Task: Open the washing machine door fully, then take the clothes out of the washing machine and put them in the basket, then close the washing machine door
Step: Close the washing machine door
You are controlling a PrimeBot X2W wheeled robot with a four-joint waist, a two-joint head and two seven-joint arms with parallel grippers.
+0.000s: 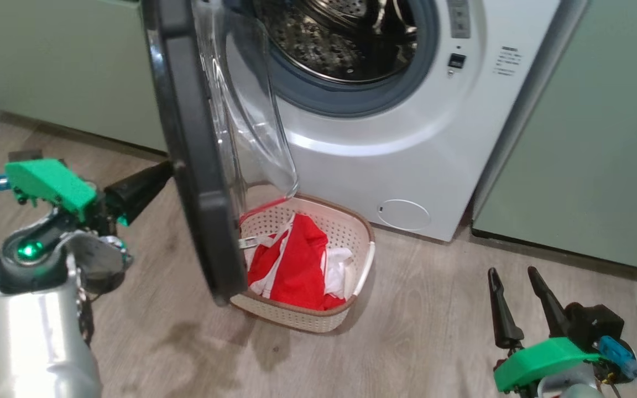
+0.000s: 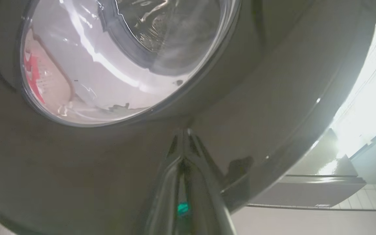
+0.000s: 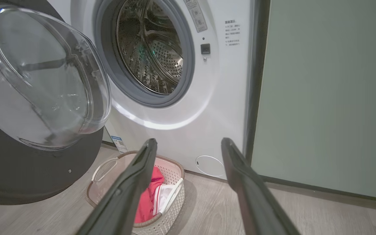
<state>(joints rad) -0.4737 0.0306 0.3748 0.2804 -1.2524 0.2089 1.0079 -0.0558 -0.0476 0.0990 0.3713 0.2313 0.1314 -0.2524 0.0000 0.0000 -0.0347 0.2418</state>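
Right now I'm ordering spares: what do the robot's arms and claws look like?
The left claw and right claw each have long dark tapering fingers on a bright green mount with a blue cable plug. The left forearm is glossy silver.

Wood-look floor (image 1: 434,331): basket (image 1: 351,221) just before washing machine (image 1: 407,155); green cabinets (image 1: 600,166) flanking.

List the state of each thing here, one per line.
washing machine door: open, standing well out
washing machine: drum exposed, no clothes seen inside
clothes: lying in the basket
basket: upright on the floor
left gripper: shut, tips against the door's outer face
right gripper: open, empty
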